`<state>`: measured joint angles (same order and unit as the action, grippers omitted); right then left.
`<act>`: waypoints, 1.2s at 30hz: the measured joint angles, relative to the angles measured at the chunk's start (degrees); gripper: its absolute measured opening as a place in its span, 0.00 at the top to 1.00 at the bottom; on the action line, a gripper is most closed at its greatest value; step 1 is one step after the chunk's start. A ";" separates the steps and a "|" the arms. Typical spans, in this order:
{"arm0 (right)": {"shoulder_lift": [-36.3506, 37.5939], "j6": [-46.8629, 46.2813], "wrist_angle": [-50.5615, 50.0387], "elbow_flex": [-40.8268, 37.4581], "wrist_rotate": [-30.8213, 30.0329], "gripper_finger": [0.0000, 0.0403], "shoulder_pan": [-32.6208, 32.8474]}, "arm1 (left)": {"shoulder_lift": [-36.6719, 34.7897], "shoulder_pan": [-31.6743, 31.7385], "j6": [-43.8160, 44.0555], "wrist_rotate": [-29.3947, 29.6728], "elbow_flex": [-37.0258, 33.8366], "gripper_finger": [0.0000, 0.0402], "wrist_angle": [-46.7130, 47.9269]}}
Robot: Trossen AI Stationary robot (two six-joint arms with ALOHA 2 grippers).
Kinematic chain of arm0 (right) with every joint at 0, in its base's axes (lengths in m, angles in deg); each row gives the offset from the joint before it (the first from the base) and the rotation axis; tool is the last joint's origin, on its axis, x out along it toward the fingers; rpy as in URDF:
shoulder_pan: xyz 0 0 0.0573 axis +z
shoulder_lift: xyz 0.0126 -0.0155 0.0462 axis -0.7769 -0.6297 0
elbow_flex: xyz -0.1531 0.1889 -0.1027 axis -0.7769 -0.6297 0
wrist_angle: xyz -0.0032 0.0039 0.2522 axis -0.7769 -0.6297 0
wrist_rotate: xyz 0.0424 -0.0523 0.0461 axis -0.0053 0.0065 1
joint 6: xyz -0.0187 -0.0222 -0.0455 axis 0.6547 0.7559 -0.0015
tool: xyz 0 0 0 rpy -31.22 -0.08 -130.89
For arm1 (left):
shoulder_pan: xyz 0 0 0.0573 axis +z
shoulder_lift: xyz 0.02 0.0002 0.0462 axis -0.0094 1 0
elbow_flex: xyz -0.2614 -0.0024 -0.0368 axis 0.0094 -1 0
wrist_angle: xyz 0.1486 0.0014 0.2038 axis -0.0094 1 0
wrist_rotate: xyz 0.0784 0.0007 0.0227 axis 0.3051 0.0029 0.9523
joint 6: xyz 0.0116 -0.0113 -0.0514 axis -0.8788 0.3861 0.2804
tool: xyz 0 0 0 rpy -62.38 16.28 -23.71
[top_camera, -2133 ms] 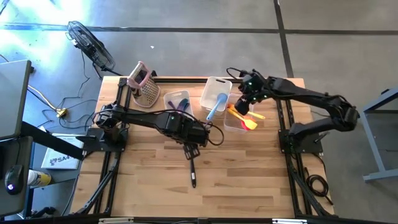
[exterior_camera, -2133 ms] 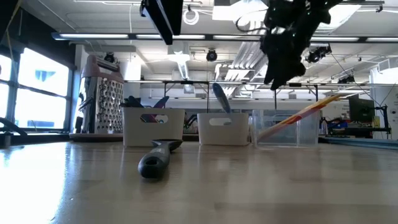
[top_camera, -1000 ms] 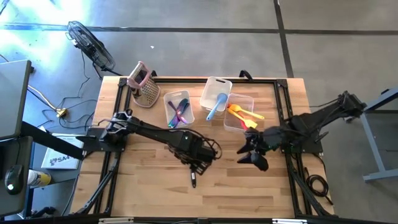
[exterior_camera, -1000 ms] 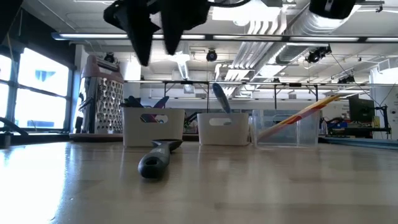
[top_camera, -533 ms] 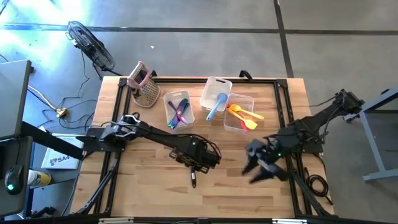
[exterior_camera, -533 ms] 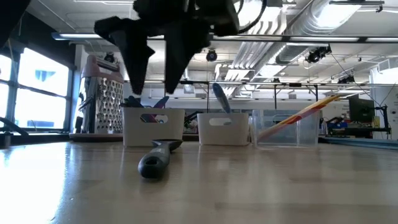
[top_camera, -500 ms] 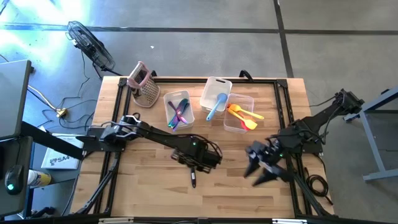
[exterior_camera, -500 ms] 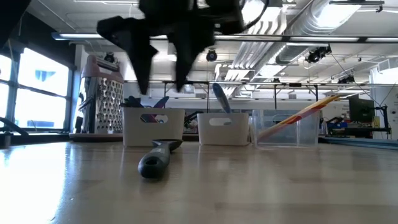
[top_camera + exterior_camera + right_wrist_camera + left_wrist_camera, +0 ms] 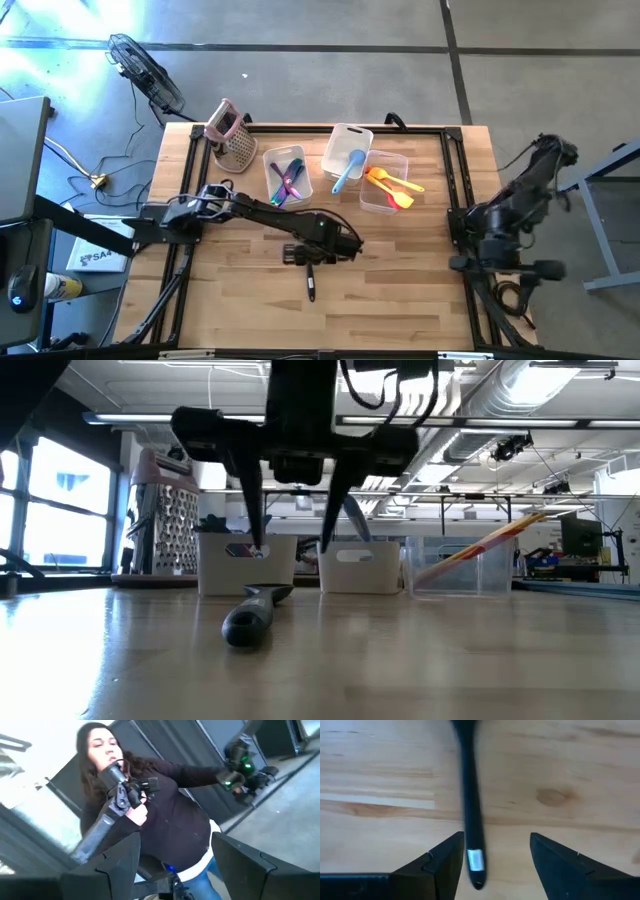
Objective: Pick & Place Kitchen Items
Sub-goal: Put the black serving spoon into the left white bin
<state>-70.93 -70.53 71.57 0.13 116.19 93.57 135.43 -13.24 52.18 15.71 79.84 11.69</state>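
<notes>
While most of the kitchen items already sat in the 2 white tubs and 1 clear tub at upper centre of the high view, 1 black utensil (image 9: 311, 283) lay alone on the wooden table (image 9: 230, 310) just below centre, so the task looked nearly done, with this piece left to collect. One tub (image 9: 285, 176) held purple and blue pieces, another (image 9: 347, 150) a blue spatula (image 9: 347, 171), and the last (image 9: 384, 183) yellow, orange and red ones. The left gripper (image 9: 308, 256) hung over the black utensil's upper end, its fingers spread and holding nothing. The right arm (image 9: 510, 215) was folded back at the right edge of the frame, off the table; its gripper could be seen at lower right. At table height in the low view, the left gripper (image 9: 292, 510) stood in upper centre with both fingers pointing down, wide apart, astride and above the black utensil (image 9: 250, 617), which lay apart from the tubs behind; whether the tips touched it was hard to judge. The left wrist view showed the slim black handle (image 9: 470, 815) running between the open fingers (image 9: 445, 860), nearer 1 of them. The right wrist view showed only that gripper's parted, empty fingers (image 9: 120, 857) and a person (image 9: 150, 820) in the room beyond, no table at all.
</notes>
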 joint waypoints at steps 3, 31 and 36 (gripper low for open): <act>3.13 1.57 -2.69 0.00 -2.28 0.41 2.61 | -0.02 0.58 0.52 -0.49 -0.11 0.46 1.97; 7.76 5.50 -18.89 0.02 -10.86 0.41 5.04 | 3.55 6.16 -7.02 -11.45 -9.18 0.46 -5.92; 7.78 5.45 -20.81 0.02 -10.83 0.41 5.04 | 3.59 6.82 -8.05 -11.30 -11.57 0.46 -7.46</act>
<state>-63.15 -65.08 50.76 0.15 105.36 98.61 139.02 -6.43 44.13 4.41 68.27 4.22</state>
